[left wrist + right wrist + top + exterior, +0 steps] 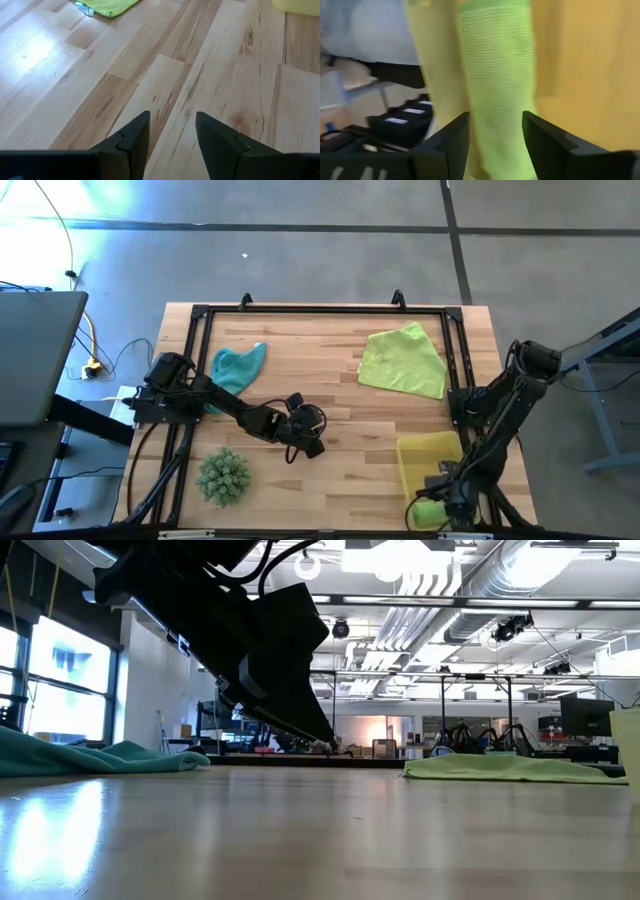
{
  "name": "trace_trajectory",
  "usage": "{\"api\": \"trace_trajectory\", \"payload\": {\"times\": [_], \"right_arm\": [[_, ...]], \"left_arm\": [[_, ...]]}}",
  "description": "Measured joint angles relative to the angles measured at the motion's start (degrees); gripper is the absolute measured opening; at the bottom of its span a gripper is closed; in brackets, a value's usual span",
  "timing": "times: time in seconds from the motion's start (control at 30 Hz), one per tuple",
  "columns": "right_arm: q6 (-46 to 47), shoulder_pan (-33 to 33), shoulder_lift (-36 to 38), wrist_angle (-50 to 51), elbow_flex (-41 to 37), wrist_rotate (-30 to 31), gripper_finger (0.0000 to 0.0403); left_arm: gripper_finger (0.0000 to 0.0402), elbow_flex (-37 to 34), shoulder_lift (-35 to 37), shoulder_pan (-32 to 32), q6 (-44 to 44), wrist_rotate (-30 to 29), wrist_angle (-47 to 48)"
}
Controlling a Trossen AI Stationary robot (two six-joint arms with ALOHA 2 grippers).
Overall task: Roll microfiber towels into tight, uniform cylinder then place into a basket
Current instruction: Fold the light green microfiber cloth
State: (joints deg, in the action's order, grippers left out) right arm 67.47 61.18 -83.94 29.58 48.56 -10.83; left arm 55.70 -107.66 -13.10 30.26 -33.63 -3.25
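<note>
A bright green rolled towel (425, 513) (497, 85) lies at the near end of the yellow basket (428, 455); whether it is wholly inside I cannot tell. My right gripper (440, 498) (495, 145) hovers over it, open, a finger on either side of the roll's line. A pale yellow-green towel (404, 360) lies spread at the far right, and a teal towel (238, 366) lies crumpled at the far left. My left gripper (312, 442) (172, 130) is open above bare wood at mid-table.
A spiky green plant ball (222, 476) sits near the front left. A black frame (320, 310) runs along the table's far and side edges. Bare wood lies between the two loose towels and ahead of the left gripper.
</note>
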Motion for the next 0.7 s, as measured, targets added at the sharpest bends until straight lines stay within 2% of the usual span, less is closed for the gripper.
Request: {"api": "trace_trajectory", "payload": {"times": [0.13,0.23,0.3,0.4,0.5,0.57,0.63,0.7], "right_arm": [[-4.52,-1.77,0.0,12.69,4.59,0.17,0.0158],[-8.3,-3.57,0.02,24.95,8.4,3.35,0.015],[-11.87,-5.14,0.02,32.55,11.02,9.28,0.0145],[-16.09,-8.07,0.04,42.87,14.29,24.17,0.0139],[-16.42,-12.37,0.04,49.83,16.39,39.77,0.0138],[-15.87,-16.38,0.04,52.48,16.58,47.05,0.0138],[-14.23,-21.24,0.05,53.06,16.5,50.3,0.0138],[-13.57,-26.73,0.04,52.56,15.69,48.73,0.0138]], "left_arm": [[0.0147,0.0,0.0,0.0,0.72,0.0,-0.02],[0.0147,0.0,0.0,0.0,0.87,0.0,-0.02],[0.0147,0.0,0.0,0.0,1.04,-0.01,-0.17],[0.0147,0.0,0.0,0.0,1.03,-0.02,-1.2],[0.0147,0.0,0.0,0.0,1.04,-0.04,-2.3],[0.0147,0.0,0.0,0.0,1.05,-0.04,-3.42],[0.0147,0.0,0.0,0.0,1.05,-0.02,-4.58],[0.0147,0.0,0.0,0.0,1.05,-0.02,-5.64]]}}
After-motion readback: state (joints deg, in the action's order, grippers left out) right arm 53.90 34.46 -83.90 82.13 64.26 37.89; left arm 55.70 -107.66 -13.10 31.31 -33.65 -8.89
